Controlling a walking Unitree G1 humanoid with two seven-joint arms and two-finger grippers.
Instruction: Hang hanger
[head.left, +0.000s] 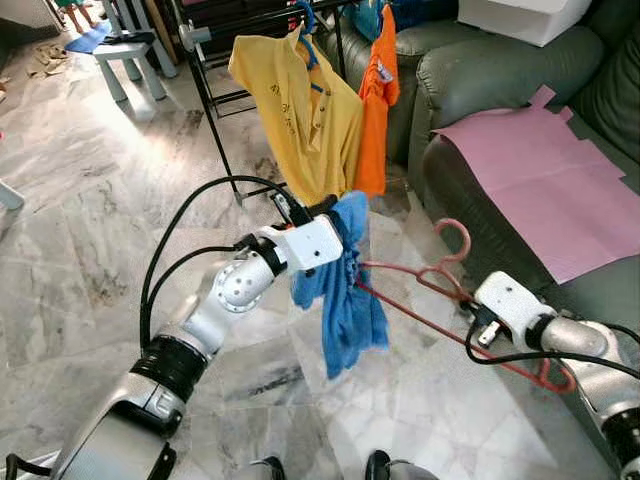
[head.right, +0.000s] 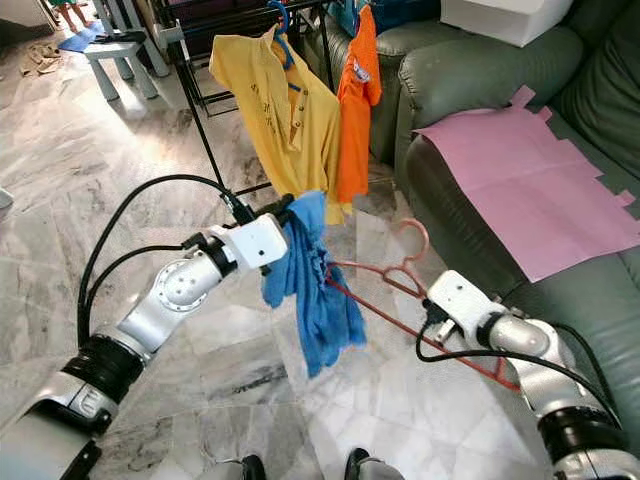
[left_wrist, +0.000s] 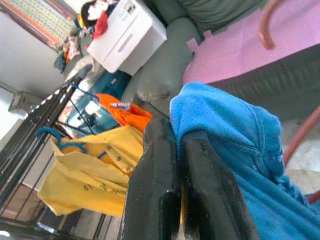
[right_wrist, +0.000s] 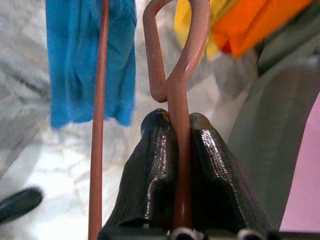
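Right gripper: fingers clamped on the shoulder arm of the red hanger.
Left gripper: pinched shut on blue cloth, at 9 o'clock of the hanger.
Rack: 12 o'clock, yellow shirt, orange shirt.

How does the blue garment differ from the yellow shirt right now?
The blue garment is bunched and pinched in the left end effector, draped at one end of the red hanger; the yellow shirt hangs spread out on a blue hanger on the black rack. The red hanger is gripped by the right end effector, not yet on the rack. Both hang off the floor.
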